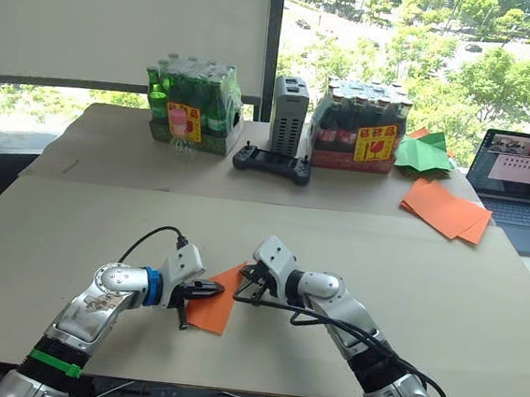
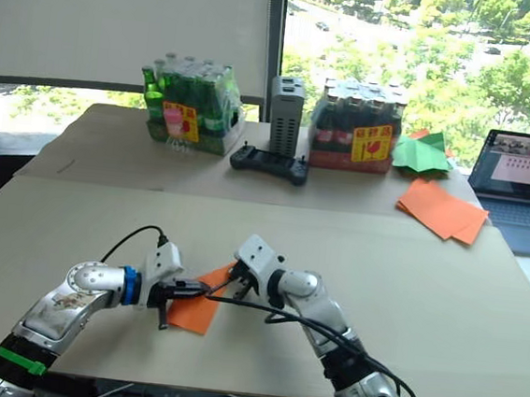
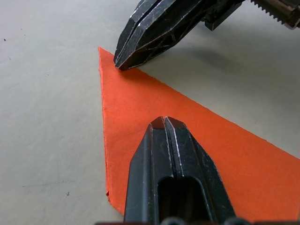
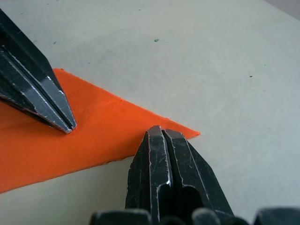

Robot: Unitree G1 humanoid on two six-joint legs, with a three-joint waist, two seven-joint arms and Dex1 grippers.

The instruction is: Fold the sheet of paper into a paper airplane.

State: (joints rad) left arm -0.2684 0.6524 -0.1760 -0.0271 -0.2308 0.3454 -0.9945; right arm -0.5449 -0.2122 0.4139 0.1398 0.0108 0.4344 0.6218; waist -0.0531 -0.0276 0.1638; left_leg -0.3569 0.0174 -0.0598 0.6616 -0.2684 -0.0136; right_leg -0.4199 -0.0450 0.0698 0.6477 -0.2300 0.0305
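Beige counter (image 1: 424, 298) under a bright window carries the job; left end effector (image 1: 207, 290), fingers together, presses flat on the sheet of paper (image 1: 212, 306) lying near the front edge; right end effector (image 1: 249, 281), also closed, pins the sheet's pointed tip; judging by this, a crease is being flattened; next comes sliding along the fold; the wedge's long axis points away and rightward.
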